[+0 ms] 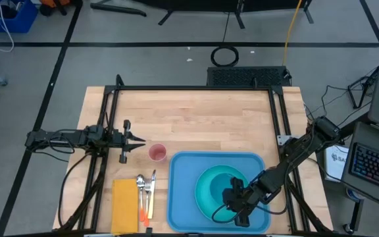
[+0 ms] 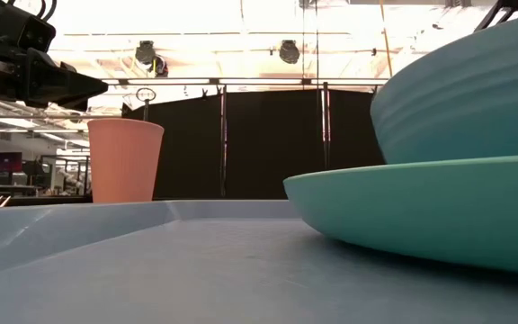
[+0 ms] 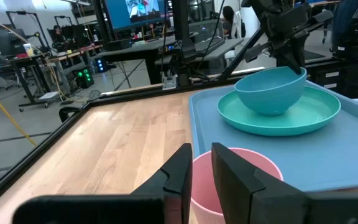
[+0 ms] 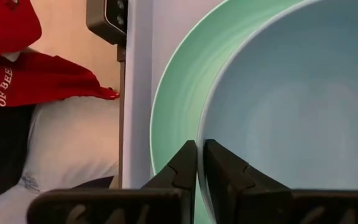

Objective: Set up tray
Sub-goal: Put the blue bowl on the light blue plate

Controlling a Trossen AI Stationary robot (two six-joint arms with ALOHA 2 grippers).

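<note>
The light-blue tray (image 1: 183, 164) lies at the table's near edge, right of centre. On it rests a round turquoise plate (image 1: 206, 181), and a blue-green bowl (image 1: 222, 183) is held over the plate. My right gripper (image 1: 237, 197) is over the tray's near right part, shut on the bowl. A pink cup (image 1: 157, 153) stands upright on the wood just left of the tray's far left corner. My left gripper (image 1: 142, 139) hovers left of and above the cup (image 3: 241, 165), fingers close together, holding nothing. My right gripper (image 4: 200, 155) pinches the bowl's rim (image 4: 201, 134) on its near right side, one finger inside the bowl and one outside. The fingers (image 3: 294, 59) come down from above. The bowl (image 3: 269, 93) is tilted over the plate (image 3: 291, 121), its gripped side raised.
A yellow napkin (image 1: 124, 205) and cutlery (image 1: 146, 191) lie left of the tray near the table's near edge. Black frame rails (image 1: 196, 88) run along the far edge and both sides. Bare wood (image 1: 196, 118) stretches across the far half.
</note>
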